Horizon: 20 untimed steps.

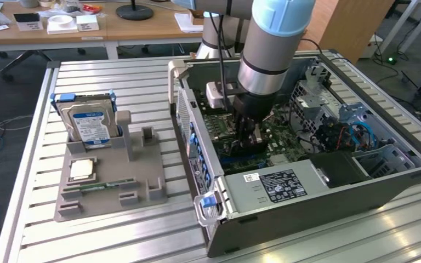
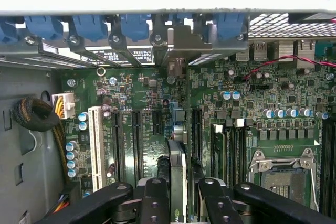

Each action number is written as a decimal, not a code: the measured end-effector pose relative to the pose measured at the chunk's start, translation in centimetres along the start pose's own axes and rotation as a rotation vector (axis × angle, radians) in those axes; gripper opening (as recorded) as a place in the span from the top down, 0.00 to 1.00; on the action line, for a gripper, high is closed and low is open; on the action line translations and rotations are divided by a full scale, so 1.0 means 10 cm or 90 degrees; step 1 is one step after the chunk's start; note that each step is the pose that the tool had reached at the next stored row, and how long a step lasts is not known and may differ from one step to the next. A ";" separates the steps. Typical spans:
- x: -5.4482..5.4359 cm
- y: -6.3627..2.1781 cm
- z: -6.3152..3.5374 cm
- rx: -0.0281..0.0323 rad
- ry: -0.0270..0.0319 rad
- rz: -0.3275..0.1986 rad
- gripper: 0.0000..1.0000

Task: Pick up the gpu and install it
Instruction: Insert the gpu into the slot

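Silver-grey tubular arm (image 1: 265,46) with pale blue joint cap, dark band at the wrist, black cable running down its side, black gripper (image 2: 178,192) with glossy rounded linkage bars, round silver pivot screws on each finger (image 2: 155,200)

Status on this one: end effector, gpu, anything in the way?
End effector shut on gpu, down inside the case. Gpu on edge over the motherboard, between the slots. Nothing visibly in the way.
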State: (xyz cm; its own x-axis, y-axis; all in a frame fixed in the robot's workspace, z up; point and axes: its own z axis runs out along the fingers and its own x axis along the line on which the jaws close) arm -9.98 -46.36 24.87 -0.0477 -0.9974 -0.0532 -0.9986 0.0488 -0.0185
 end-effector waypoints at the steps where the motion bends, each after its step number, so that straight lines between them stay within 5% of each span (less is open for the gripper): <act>1: 0.00 0.000 0.000 0.0000 -0.0006 0.000 0.74; 20: 0.04 0.001 0.019 -0.0001 -0.0055 0.000 0.74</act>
State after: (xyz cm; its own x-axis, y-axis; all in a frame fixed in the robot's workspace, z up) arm -10.01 -46.75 24.66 -0.0476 -0.9970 -0.0617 -0.9986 0.0488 -0.0183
